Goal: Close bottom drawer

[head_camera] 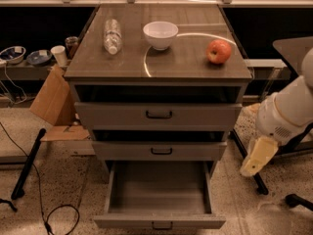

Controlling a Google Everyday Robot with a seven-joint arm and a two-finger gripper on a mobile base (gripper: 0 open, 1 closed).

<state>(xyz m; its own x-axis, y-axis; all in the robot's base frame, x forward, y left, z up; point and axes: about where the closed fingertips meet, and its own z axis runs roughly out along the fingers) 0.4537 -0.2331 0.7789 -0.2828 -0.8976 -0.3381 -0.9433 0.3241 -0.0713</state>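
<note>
The bottom drawer (159, 222) is pulled far out of the grey cabinet, its plain grey box empty and its small black handle at the lower edge of the view. The middle drawer (160, 151) and the top drawer (159, 114) above it stand slightly out. My gripper (255, 157) hangs at the right of the cabinet, level with the middle drawer and to the right of the open drawer, touching nothing.
On the cabinet top stand a water bottle (112, 35) lying down, a white bowl (160, 34) and a red apple (218, 51). A cardboard piece (51, 98) leans at the left. Black stand legs (28, 163) and a cable (54, 214) lie on the floor.
</note>
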